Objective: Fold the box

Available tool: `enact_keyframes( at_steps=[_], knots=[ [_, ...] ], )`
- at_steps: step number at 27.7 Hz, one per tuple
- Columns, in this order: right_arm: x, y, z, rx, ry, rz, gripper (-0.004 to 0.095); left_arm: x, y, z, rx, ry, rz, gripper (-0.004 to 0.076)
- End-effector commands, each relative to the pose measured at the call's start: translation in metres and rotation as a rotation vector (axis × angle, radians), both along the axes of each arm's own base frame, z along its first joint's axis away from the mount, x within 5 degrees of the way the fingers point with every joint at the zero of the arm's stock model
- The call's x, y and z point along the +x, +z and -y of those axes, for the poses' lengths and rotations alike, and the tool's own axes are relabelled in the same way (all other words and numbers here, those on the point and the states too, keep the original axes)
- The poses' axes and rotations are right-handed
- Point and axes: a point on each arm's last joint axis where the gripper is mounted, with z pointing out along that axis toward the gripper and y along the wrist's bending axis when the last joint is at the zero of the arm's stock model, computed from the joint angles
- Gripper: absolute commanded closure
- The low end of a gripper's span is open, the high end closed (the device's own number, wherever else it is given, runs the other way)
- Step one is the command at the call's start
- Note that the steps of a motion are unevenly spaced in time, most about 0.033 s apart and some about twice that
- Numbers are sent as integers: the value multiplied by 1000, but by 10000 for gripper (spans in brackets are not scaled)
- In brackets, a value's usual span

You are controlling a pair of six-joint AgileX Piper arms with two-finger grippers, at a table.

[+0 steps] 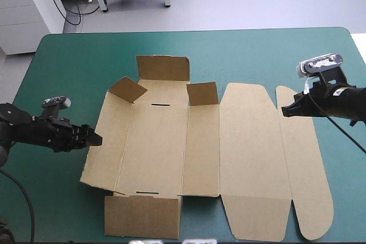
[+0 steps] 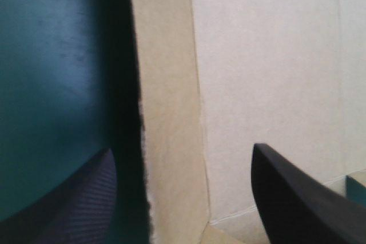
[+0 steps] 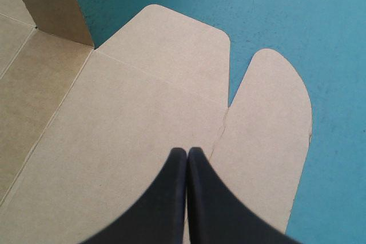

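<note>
Nearest the robot, a rectangular flap [image 1: 143,216] of the box [image 1: 200,141] lies flat by the near edge of the teal-green surface [image 1: 63,67]. The box is an opened sheet of brown board spread across the middle of the surface, its rounded side flap [image 1: 311,192] flat toward the right. The left claw [image 1: 96,139] sits at the sheet's left edge. In its wrist view the black fingers [image 2: 297,198] stand apart with that edge between them, and a dark shadow hides what lies under the board there. Whether either finger touches the board is hard to make out. The right claw [image 1: 285,110] hovers over the sheet's right part, pressed together into one point beside the crease to the rounded flap. Contact cannot be told. Farther off, two small flaps [image 1: 127,90] stand raised, with a wider flap [image 1: 163,68] beyond them.
</note>
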Motion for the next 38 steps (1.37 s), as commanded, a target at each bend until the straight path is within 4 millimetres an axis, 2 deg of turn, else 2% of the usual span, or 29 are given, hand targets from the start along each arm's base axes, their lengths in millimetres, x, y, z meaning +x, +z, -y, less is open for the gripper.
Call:
enact_keyframes(
  at_steps=[1,6,13,22,25,32,38],
  knots=[
    [-4,16,1,10,-14,89,930,-11,30,1,44,0,32,239],
    [-4,16,1,11,-15,89,930,-20,53,-2,141,26,105,239],
    [-3,16,1,11,-16,91,930,-30,72,-11,289,67,141,239],
    [-3,16,1,11,-17,93,930,-34,75,-23,425,112,110,237],
    [-3,16,1,11,-17,95,930,-35,75,-25,450,116,102,209],
    [-3,16,1,15,-17,95,930,-25,69,-22,363,117,85,150],
    [-3,16,1,15,-17,96,930,11,41,-8,77,14,52,150]
  ],
)
